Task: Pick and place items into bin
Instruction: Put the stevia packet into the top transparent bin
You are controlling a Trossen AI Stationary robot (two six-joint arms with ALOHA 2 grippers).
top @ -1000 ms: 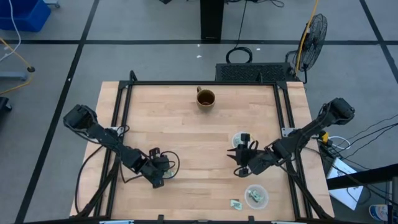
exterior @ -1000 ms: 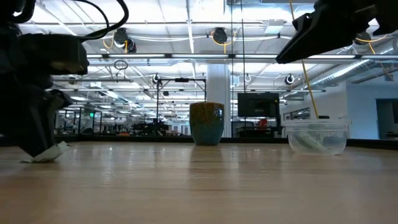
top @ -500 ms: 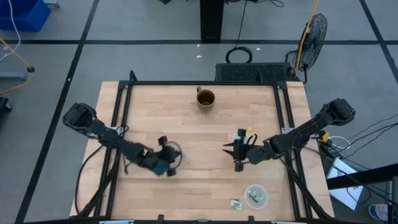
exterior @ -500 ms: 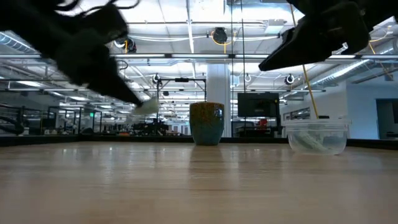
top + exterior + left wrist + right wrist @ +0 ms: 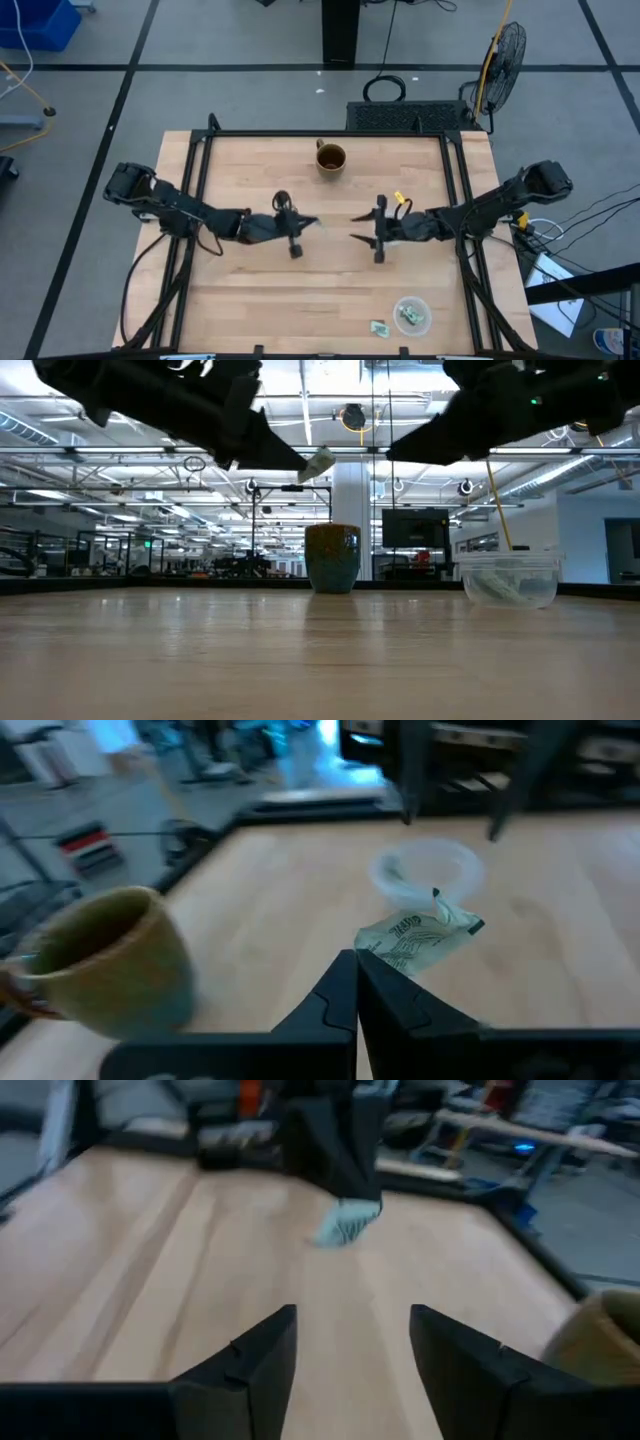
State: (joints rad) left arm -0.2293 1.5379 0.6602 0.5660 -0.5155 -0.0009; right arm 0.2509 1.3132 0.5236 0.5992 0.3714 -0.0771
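A small pale green wrapped piece (image 5: 420,933) hangs in the air over the middle of the table, and my left gripper (image 5: 300,224) is shut on it. In the low view the piece (image 5: 318,462) shows high above the tabletop. My right gripper (image 5: 358,228) faces it from the table's right, open and with nothing between its fingers (image 5: 262,1360). A clear bowl (image 5: 411,313) near the front right holds more such pieces. One more piece (image 5: 378,326) lies flat on the table just left of it. My left gripper pinches one end of the wrapped piece (image 5: 378,956) between its two fingertips. The fingers slant a little downward and point toward the table's right. The rest of the piece sticks out beyond the tips, crinkled and clear of the table.
A brown mug (image 5: 331,158) stands at the far middle of the table. In the left wrist view a second clear bowl (image 5: 425,870) sits on the table beneath my right arm. A black frame (image 5: 300,133) edges the tabletop.
My left gripper has lifted the wrapped piece off the table near the front left. It has carried it up and toward the middle of the table. My right gripper has moved toward the table's left and far edges, nearer to the left gripper.
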